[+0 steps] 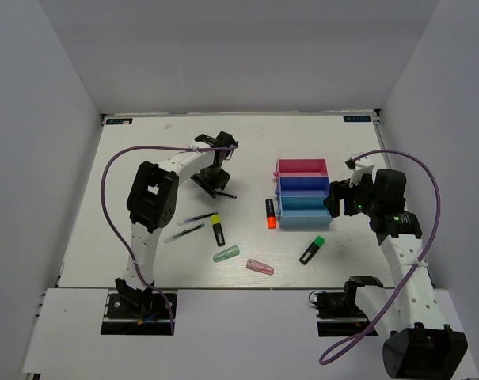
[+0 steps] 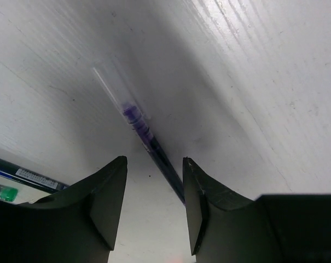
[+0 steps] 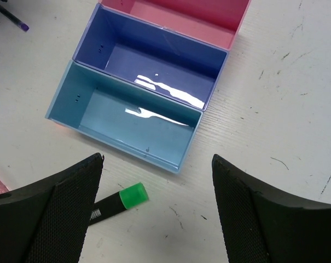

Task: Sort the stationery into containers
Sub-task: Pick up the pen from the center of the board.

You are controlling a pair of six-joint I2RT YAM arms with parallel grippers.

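The joined bins stand right of centre: pink (image 1: 301, 168), dark blue (image 1: 302, 187), light blue (image 1: 304, 210); all three look empty in the right wrist view (image 3: 154, 60). My left gripper (image 1: 217, 184) is open, low over a thin dark blue pen (image 2: 149, 139) whose lower end runs against the right finger (image 2: 195, 203). My right gripper (image 1: 338, 204) is open, above the table beside the bins, with a green-ended highlighter (image 3: 118, 203) lying nearer the front, also in the top view (image 1: 312, 250). Two pens (image 1: 190, 226), a yellow-ended highlighter (image 1: 217, 229), an orange-ended one (image 1: 269, 213), a green capsule (image 1: 226, 254) and a pink capsule (image 1: 260, 267) lie on the table.
White walls enclose the table on three sides. The table's near edge (image 1: 223, 288) runs just behind the arm bases. Purple cables loop from both arms (image 1: 104, 182).
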